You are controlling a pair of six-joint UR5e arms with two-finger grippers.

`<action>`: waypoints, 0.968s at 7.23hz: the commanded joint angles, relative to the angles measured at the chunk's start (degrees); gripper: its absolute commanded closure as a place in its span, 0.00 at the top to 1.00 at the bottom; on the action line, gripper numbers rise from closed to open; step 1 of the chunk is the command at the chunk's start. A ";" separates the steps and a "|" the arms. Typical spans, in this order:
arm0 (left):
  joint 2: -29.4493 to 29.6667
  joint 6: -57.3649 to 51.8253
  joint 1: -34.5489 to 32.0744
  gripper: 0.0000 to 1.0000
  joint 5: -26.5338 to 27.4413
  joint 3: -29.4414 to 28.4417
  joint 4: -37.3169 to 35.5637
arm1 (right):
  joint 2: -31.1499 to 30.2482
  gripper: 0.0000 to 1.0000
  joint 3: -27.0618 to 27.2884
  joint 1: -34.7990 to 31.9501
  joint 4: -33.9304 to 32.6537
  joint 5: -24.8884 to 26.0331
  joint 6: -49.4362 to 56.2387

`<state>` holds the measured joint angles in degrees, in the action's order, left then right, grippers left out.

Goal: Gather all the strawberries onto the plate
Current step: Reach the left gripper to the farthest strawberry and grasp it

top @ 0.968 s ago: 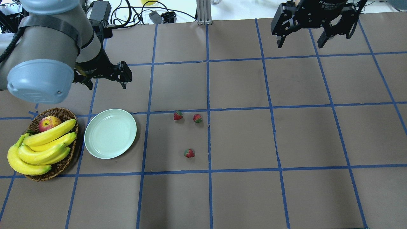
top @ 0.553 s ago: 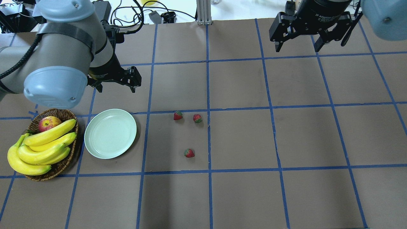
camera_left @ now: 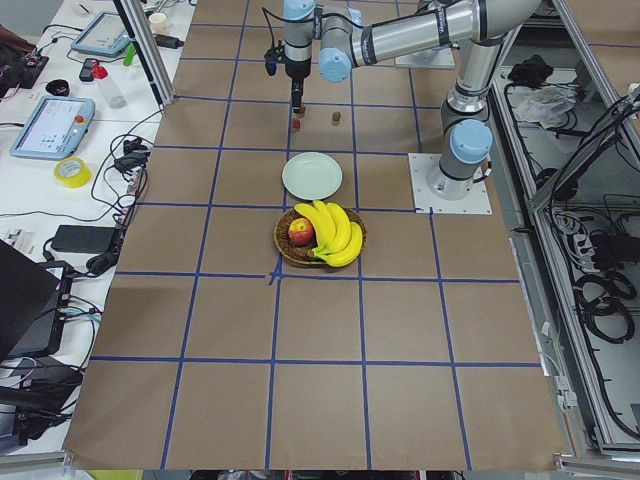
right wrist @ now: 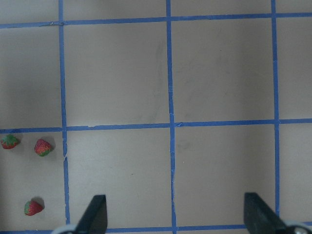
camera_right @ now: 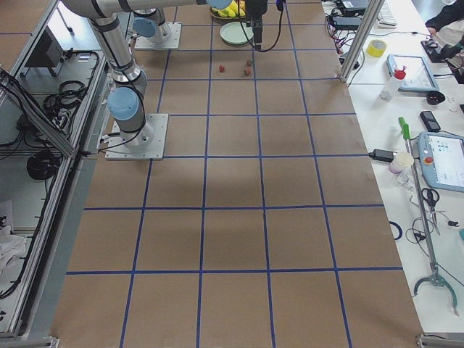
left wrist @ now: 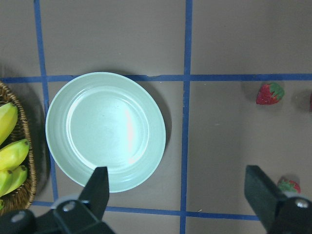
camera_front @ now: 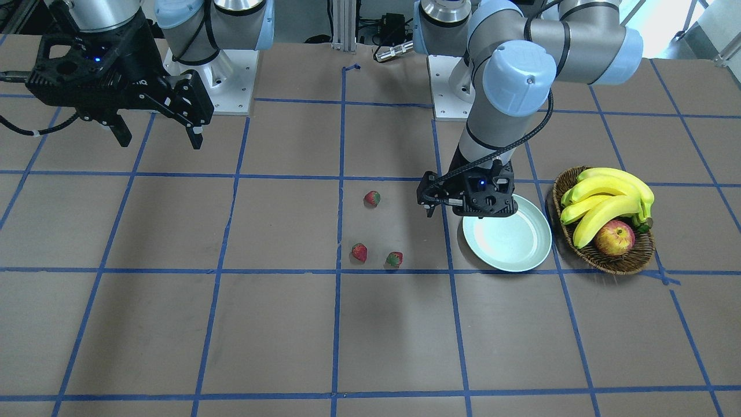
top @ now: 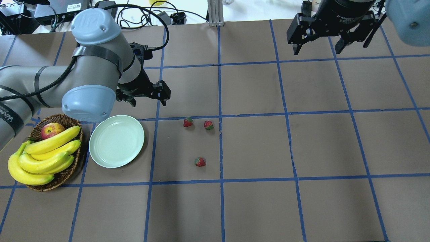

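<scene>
Left hand (top: 149,102), spread empty, has shifted from the worktop's (top: 255,208) left edge toward 3 small red strawberries (top: 188,122) (top: 208,125) (top: 200,162); right hand (top: 316,52) spread too.

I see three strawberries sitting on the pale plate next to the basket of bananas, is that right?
Not quite: the three strawberries lie on the table, apart from the plate, which holds nothing. The plate does sit next to the basket of bananas. The overhead view shows this.
</scene>
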<state>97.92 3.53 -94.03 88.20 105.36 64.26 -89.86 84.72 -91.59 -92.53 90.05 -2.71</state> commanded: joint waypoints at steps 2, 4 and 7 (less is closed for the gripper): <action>6.74 -5.86 -0.37 1.00 -5.11 0.81 -7.81 | -0.05 1.00 0.00 0.01 0.16 -0.05 0.34; 10.08 -12.46 -1.50 1.00 -7.26 1.24 -10.38 | -0.05 1.00 0.00 0.01 0.25 0.04 0.34; 12.90 -15.81 -2.04 1.00 -7.34 3.44 -15.28 | -0.05 1.00 0.00 0.01 0.07 0.04 0.34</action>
<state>109.62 -10.33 -95.88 80.99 107.89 51.75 -89.91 84.73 -91.58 -92.40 90.09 -2.37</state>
